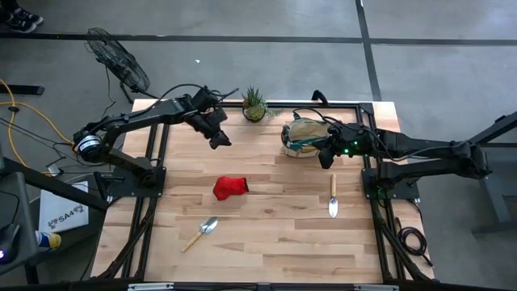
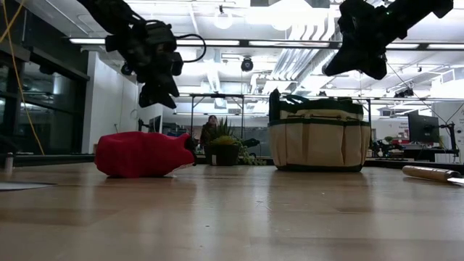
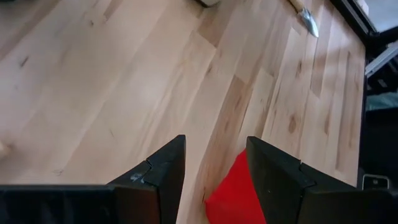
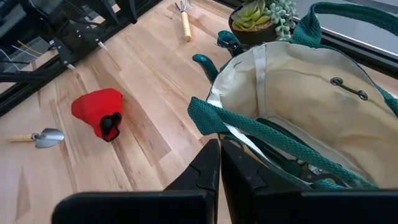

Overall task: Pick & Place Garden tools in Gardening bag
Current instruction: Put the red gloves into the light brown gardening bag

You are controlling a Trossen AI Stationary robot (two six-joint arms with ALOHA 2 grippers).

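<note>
Left gripper (image 1: 220, 139) is up off the table, fingers (image 3: 163, 171) parted with nothing between them. In the left wrist view the red glove (image 3: 239, 196) sits under and ahead of the gap, so we read this step as lining up on the glove for a pick.

Right gripper (image 1: 329, 158) is clenched with nothing in it, hanging at the near rim of the gardening bag (image 1: 305, 136). The right wrist view looks straight into the open bag mouth; something dark lies inside, can't tell what.

Where things are:
- glove (image 1: 229, 187) mid-table, well apart from the bag
- one trowel (image 1: 199, 234) near the front, left of centre
- second trowel (image 1: 332, 196) on the right, in front of the bag
- small rake (image 4: 184, 20) lies left of the potted plant and teal handles stick up at the side of the bag, seen only from the right wrist
- bag upright at the back right, just beside the plant

We judge the job as still largely to do: four items are out on the wood.

Next move for the left arm: move toward the front and down over the glove, keep the fingers wide enough to straddle the soft bulk, close, lift clear, then carry across to the bag. The right arm sits at the bag mouth, so it needs to back off or we risk a clash over the opening
</note>
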